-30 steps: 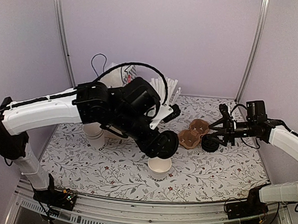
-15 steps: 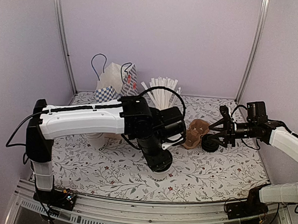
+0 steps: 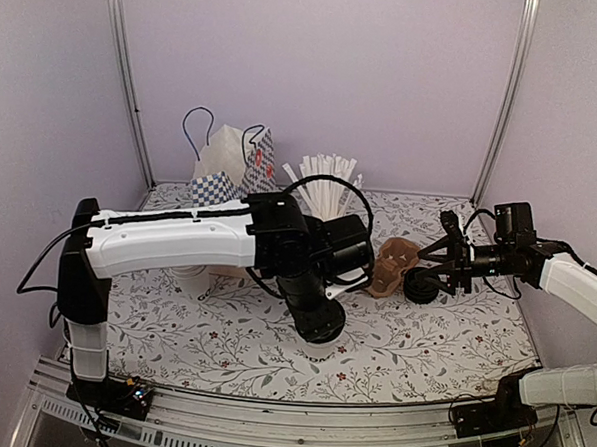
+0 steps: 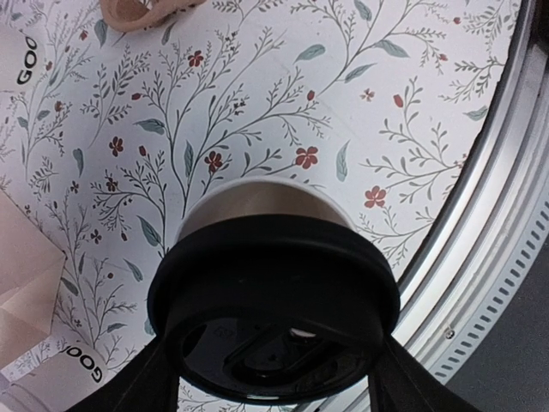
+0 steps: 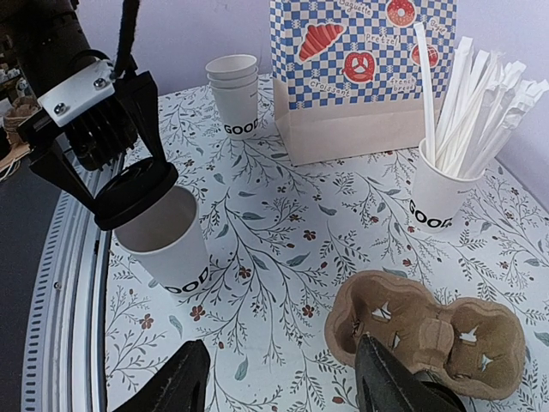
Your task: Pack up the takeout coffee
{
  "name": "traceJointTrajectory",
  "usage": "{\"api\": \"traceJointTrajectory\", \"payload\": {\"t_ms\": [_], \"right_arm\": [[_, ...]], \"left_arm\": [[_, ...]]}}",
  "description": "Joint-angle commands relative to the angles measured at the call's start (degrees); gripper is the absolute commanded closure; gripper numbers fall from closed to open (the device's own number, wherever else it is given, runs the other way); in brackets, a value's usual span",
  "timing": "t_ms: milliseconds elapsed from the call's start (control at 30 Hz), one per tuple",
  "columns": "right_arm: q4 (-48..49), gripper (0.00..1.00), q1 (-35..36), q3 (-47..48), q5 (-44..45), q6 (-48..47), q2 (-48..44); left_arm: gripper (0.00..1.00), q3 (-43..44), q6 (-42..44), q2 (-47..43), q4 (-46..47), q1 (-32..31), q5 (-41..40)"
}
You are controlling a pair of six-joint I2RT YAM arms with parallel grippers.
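Note:
The takeout coffee cup (image 5: 167,249), white with black lettering, stands on the floral table, its mouth partly open. My left gripper (image 4: 274,365) is shut on a round black lid (image 4: 274,300). It holds the lid tilted over the cup's rim (image 4: 257,202), touching or just above it. In the right wrist view the lid (image 5: 137,193) leans over the cup's left side. In the top view my left gripper (image 3: 320,323) hides the cup. My right gripper (image 5: 283,390) is open and empty, raised beside the cardboard carrier (image 5: 429,330).
A blue-checked paper bag (image 5: 360,77), a stack of white cups (image 5: 233,90) and a cup of white straws (image 5: 442,193) stand at the back. A stack of black lids (image 3: 420,288) lies by my right gripper (image 3: 434,276). The metal table edge (image 4: 506,257) is close to the cup.
My left arm has swung and come down over the cup with the lid, so the cup is now covered in the top view. The right arm has not moved.

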Motion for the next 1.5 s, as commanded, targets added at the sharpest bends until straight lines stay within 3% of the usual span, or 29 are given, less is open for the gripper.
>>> {"api": "traceJointTrajectory", "payload": {"t_ms": [0,533,1167,1233,1467], "right_arm": [[-0.8,0.39,-0.1,-0.5,-0.9,-0.8,-0.7],[-1.1,0.39,-0.1,-0.7,-1.0,-1.2,-0.4],[-1.4,0.39,-0.1,-0.5,-1.1,-1.5,0.6],[-1.3,0.39,-0.1,-0.5,-1.0,-1.5,0.6],[-1.4,0.39,-0.1,-0.5,-0.9,-1.5,0.9]], "left_arm": [[0.37,1.6,0.8,1.5,0.3,0.6,0.8],[0.35,1.7,0.9,3.5,0.5,1.0,0.9],[0.22,2.6,1.0,3.3,1.8,1.1,0.0],[0.01,2.6,1.1,3.3,2.0,1.1,0.0],[0.0,3.0,1.1,2.9,2.1,1.1,-0.2]]}}
